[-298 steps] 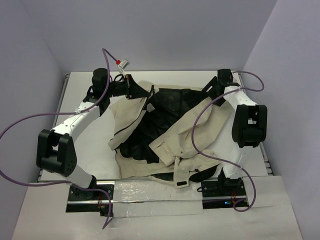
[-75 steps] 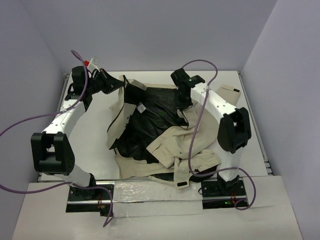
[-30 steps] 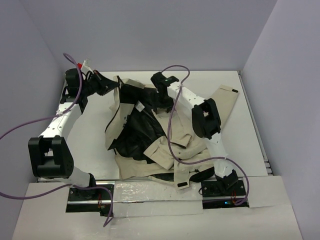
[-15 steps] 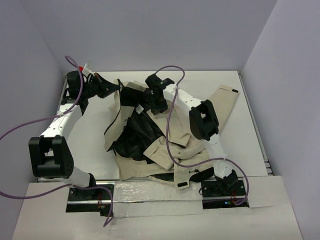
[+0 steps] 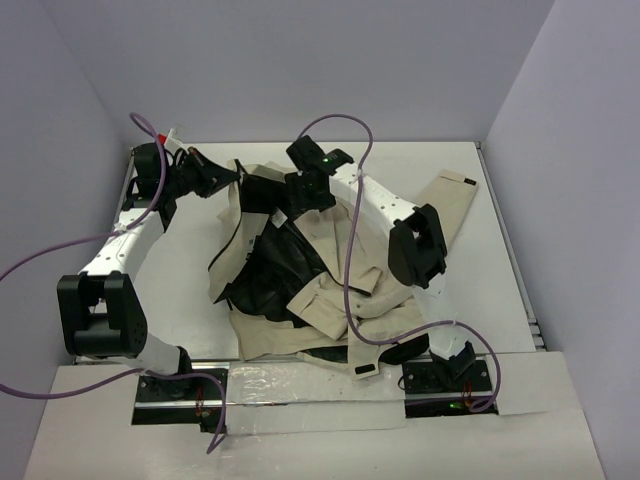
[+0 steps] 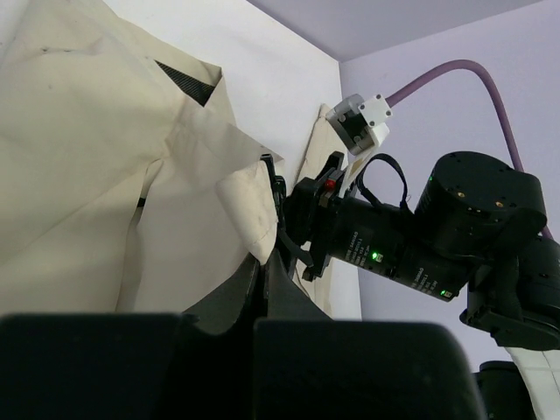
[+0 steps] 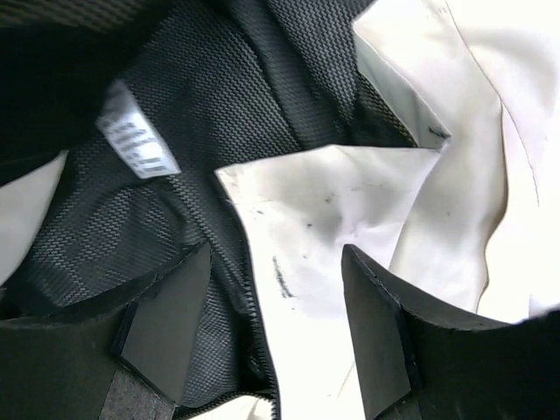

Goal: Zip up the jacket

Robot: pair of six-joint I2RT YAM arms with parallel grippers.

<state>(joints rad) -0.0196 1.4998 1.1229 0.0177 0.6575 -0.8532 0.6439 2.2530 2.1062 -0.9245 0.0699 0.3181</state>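
The tan jacket (image 5: 385, 300) lies open and bunched up in the middle of the table (image 5: 180, 270), with its black inside showing. The left gripper (image 5: 224, 179) is squeezed tight on the jacket's far edge. The right gripper (image 7: 271, 289) hangs over the other front edge with its jaws wide, holding nothing. I think the job is only starting: lining up the two front edges. Next, the right one needs to go down and pinch its edge.

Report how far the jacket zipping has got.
Done: nothing zipped; the jacket lies open, black lining showing. In hand: the left gripper is shut on the jacket's far edge, and the open right gripper hovers over a front edge near the white label. Left: bringing both edges together and zipping.
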